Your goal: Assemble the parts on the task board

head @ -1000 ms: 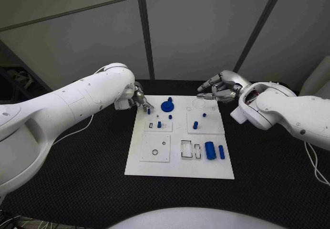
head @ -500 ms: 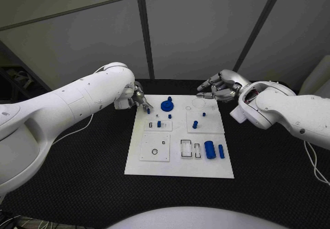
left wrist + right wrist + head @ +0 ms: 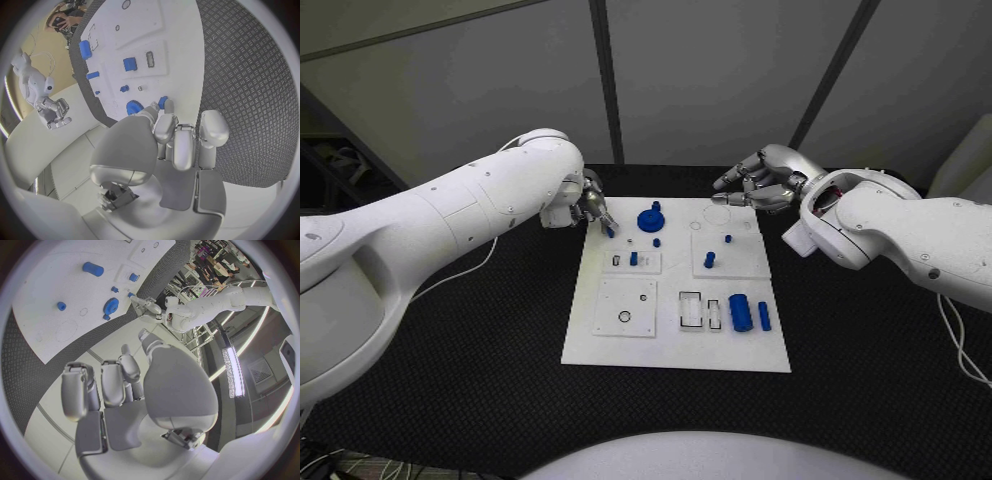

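the task board (image 3: 678,335) is a long white plate lying on the black table (image 3: 459,340), its long axis running from near to far. on its near right part a thick blue cylinder (image 3: 740,314) and a thinner blue bar (image 3: 764,318) lie flat side by side, both with their long axes pointing near to far, just right of two small rectangular slots (image 3: 691,311). further back a short blue peg (image 3: 710,262) stands in the right square plate and another peg (image 3: 635,260) stands in the small oblong plate behind the left square plate. at the far end a blue gear (image 3: 651,222) with a stub on top sits on the board, and a tiny blue pin (image 3: 728,240) stands in front of it.

the left hand (image 3: 587,207) is at the far left corner of the board, fingers drawn in close, pinching a small blue part (image 3: 610,231) whose long axis is roughly upright; in the left wrist view that blue part (image 3: 165,103) shows at the fingertips (image 3: 164,126) just over the board's edge. the right hand (image 3: 757,183) hovers over the far right corner with fingers curled inward, holding nothing that can be seen.
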